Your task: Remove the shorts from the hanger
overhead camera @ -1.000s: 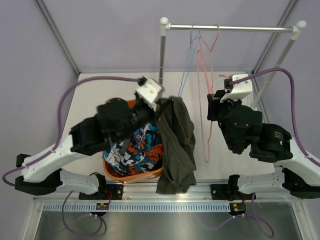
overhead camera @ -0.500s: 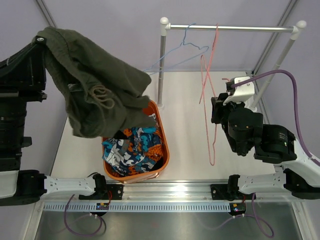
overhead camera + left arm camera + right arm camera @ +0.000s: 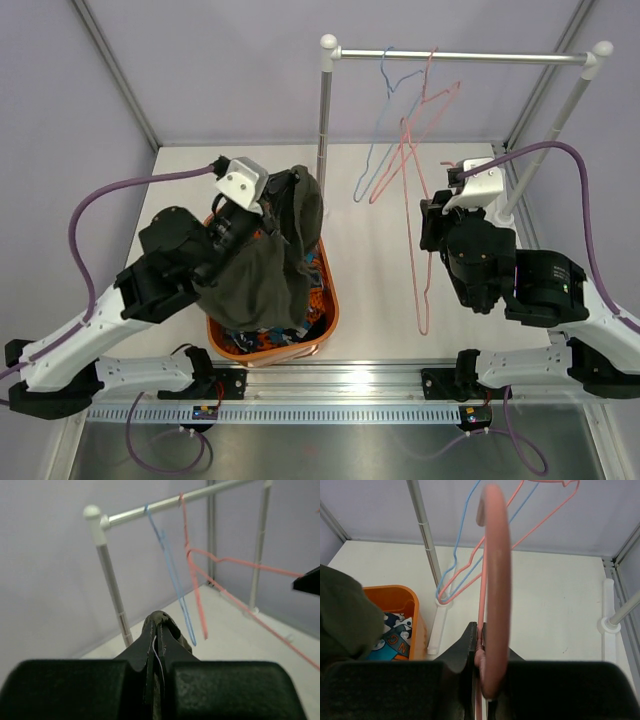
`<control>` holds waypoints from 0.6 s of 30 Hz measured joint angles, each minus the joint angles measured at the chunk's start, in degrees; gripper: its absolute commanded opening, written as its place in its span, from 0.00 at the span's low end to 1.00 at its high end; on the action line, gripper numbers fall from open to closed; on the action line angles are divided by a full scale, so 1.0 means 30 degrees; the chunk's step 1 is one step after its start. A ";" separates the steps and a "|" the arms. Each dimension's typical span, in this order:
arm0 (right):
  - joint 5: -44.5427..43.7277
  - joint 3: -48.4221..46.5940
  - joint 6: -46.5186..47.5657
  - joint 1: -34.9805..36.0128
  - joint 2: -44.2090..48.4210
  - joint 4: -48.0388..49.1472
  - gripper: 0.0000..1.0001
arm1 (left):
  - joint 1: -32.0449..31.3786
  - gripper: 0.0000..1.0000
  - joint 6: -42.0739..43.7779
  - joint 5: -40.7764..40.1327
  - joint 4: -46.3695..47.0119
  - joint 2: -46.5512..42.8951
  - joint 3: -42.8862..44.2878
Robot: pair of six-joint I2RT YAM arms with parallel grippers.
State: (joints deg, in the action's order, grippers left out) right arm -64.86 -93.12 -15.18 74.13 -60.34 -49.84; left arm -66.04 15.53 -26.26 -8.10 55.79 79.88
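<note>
Over the basket (image 3: 332, 300) at the near left, the left fingers (image 3: 142, 655) are clenched on the shorts (image 3: 255, 280), and the dark cloth drapes from that grip down across the patterned clothes (image 3: 312, 292) inside. A second ago the shorts hung right of the basket, between the two arms. Half a second ago the left arm had swung them high at the far left, and now it has brought them down so that they cover most of the basket. No wire shows in the cloth, so the shorts look fully clear of any hanger. By my reading the removal itself is done and only the letting go is left. Whether the hem already rests on the clothes below I cannot tell. On the right, the right fingers (image 3: 465, 650) are clenched on the hook of a pink hanger (image 3: 421, 290), which is bare and trails toward the near edge above the bench (image 3: 370, 260), much where it was a second ago. At the far side, the blue hanger (image 3: 372, 150) and a second pink hanger (image 3: 430, 110) hang from the rail (image 3: 500, 57). Both are now tilted and crossed, where a second ago they hung nearly straight. They seem to be swinging from the pull, and nothing else is caught on them.
</note>
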 measured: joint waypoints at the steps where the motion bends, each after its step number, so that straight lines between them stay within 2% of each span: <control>1: 0.0000 0.0058 -0.0095 0.0000 0.0036 -0.0036 0.00 | 0.0714 0.00 -0.0736 0.0131 -0.0481 0.0007 -0.0379; 5: 0.0000 0.0117 -0.0401 0.0000 0.0211 -0.0488 0.00 | 0.3351 0.00 -0.4116 0.0073 -0.2018 -0.0102 -0.1275; 7: -0.0015 0.0124 -0.0539 0.0000 0.0350 -0.0743 0.00 | 0.4459 0.00 -0.6244 -0.0131 -0.2178 -0.0743 -0.2688; 11: -0.0007 0.0240 -0.0787 0.0000 0.0860 -0.1078 0.00 | 0.5807 0.00 -1.0688 -0.0255 -0.2382 -0.3854 -0.8633; 15: -0.0036 0.0284 -0.0874 0.0000 0.1282 -0.1115 0.00 | 0.5923 0.00 -1.5693 -0.0029 -0.2317 -0.7060 -1.5999; 18: -0.0175 0.0277 -0.0874 0.0000 0.1443 -0.1239 0.00 | 0.5952 0.00 -1.8695 0.0525 -0.2302 -0.7985 -1.9693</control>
State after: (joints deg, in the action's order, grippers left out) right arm -65.39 -92.29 -17.80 74.13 -56.01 -53.56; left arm -48.18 -40.56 -24.69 -15.00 31.83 20.80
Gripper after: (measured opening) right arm 0.110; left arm 0.012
